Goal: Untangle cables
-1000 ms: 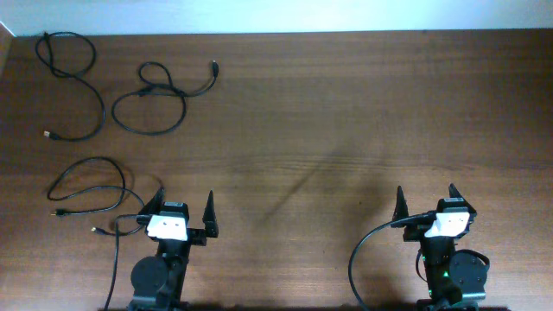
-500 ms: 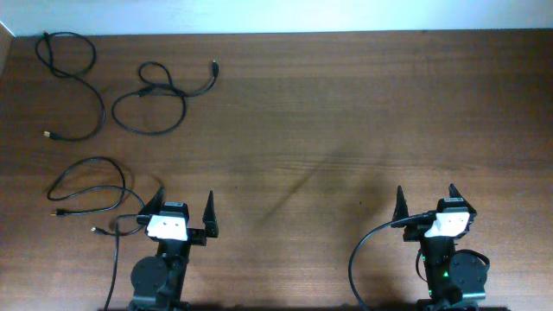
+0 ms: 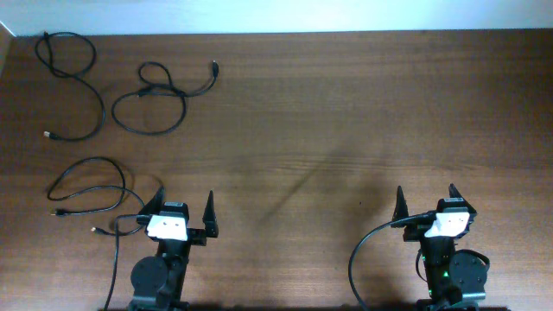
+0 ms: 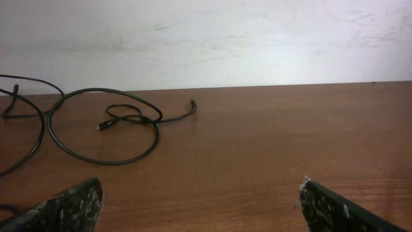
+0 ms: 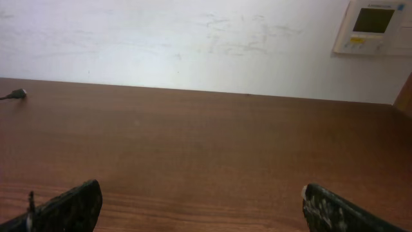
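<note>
Three thin black cables lie apart on the left of the wooden table. One cable (image 3: 73,79) curls at the far left corner. A second looped cable (image 3: 158,102) lies right of it and also shows in the left wrist view (image 4: 103,125). A third cable (image 3: 90,192) lies near the front left, just left of my left gripper (image 3: 184,204). The left gripper is open and empty above bare wood (image 4: 199,203). My right gripper (image 3: 426,196) is open and empty at the front right (image 5: 199,203). A plug end (image 5: 18,94) shows at the far left of the right wrist view.
A white wall runs along the table's far edge (image 3: 276,33). A white wall unit (image 5: 373,26) hangs at the upper right of the right wrist view. A thick black arm wire (image 3: 367,250) loops beside the right arm's base.
</note>
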